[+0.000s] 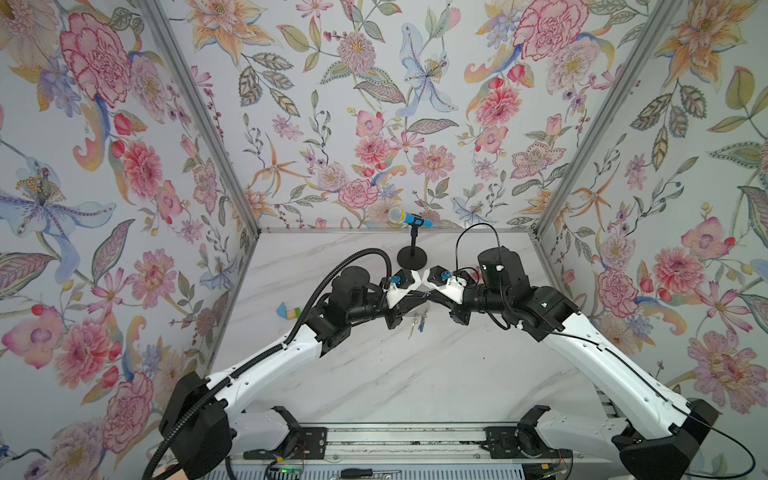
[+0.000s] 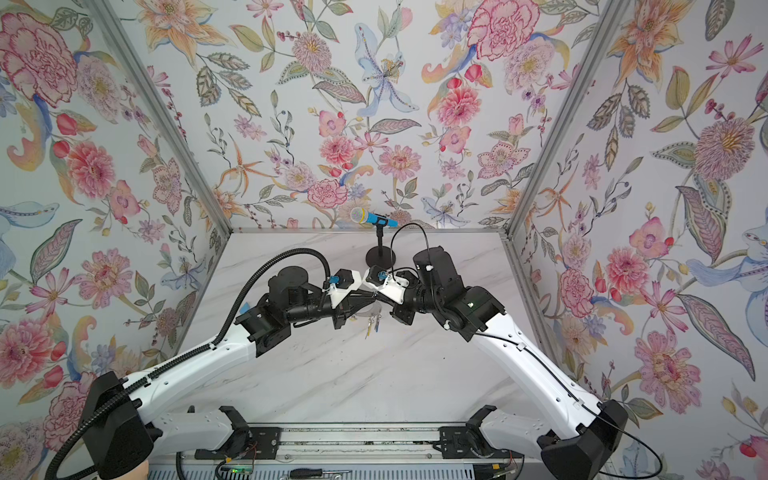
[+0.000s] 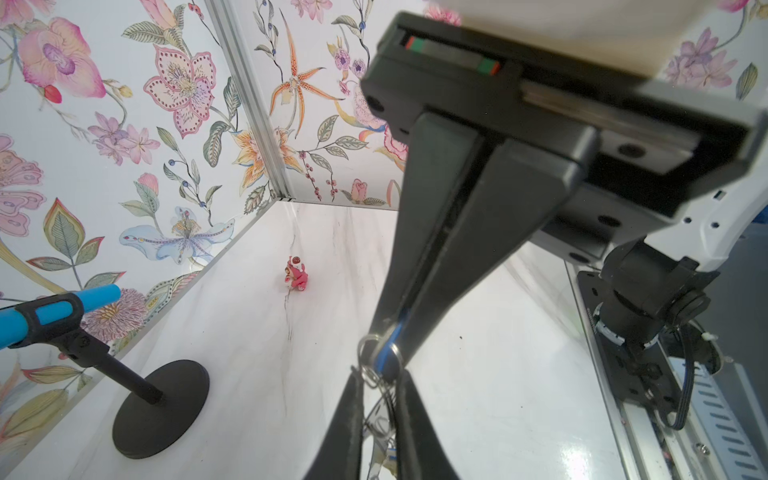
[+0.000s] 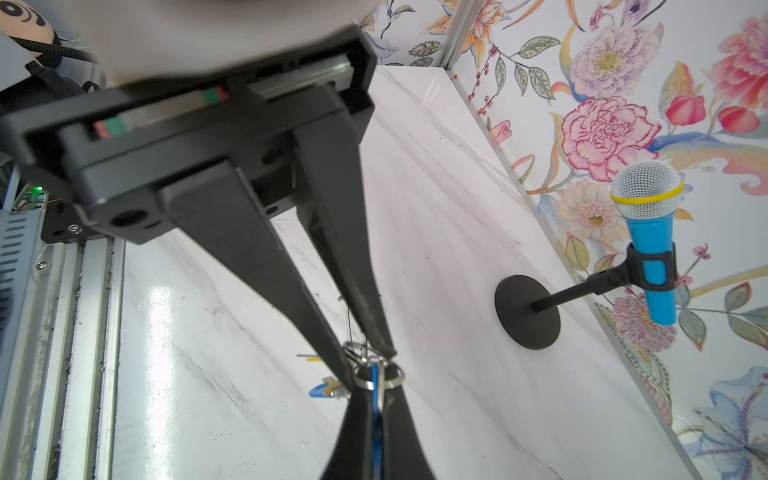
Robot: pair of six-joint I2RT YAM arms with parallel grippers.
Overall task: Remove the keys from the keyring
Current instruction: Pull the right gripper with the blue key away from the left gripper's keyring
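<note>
**Two-arm hold on the keyring.** The keyring [image 1: 423, 309] is raised off the marble table [image 1: 395, 374], just on the robot's side of the black microphone-stand base [image 1: 412, 257]. From where I stand the two grippers meet tip to tip there. The keys [image 1: 417, 325] dangle beneath, a little farther from the base.

**Left gripper** [image 4: 369, 353]: jaws drawn together on the thin wire where the small split rings bunch. I take this to be the hoop itself, though the wire is too fine to be sure.

**Right gripper** [image 3: 388, 349]: jaws closed flat on a blue tag [image 4: 377, 395], whose split ring [image 4: 388, 376] sits right at the fingertips.

**Handling, as judged.**
- The hoop looks like light, springy wire that will flex and twist rather than resist a pull.
- Its smooth metal is liable to slide through the pads.
- The keys are light and swing freely, so they tangle easily.
- The tag is the better purchase, being flat, stiff plastic wide enough for both pads.
- The hoop is best held close beside the split ring being worked, so the pull runs along the wire instead of bending it.

A red-pink toy figure [image 3: 296, 274] stands on the table to the right-arm side of the base, apart from the grippers.
</note>
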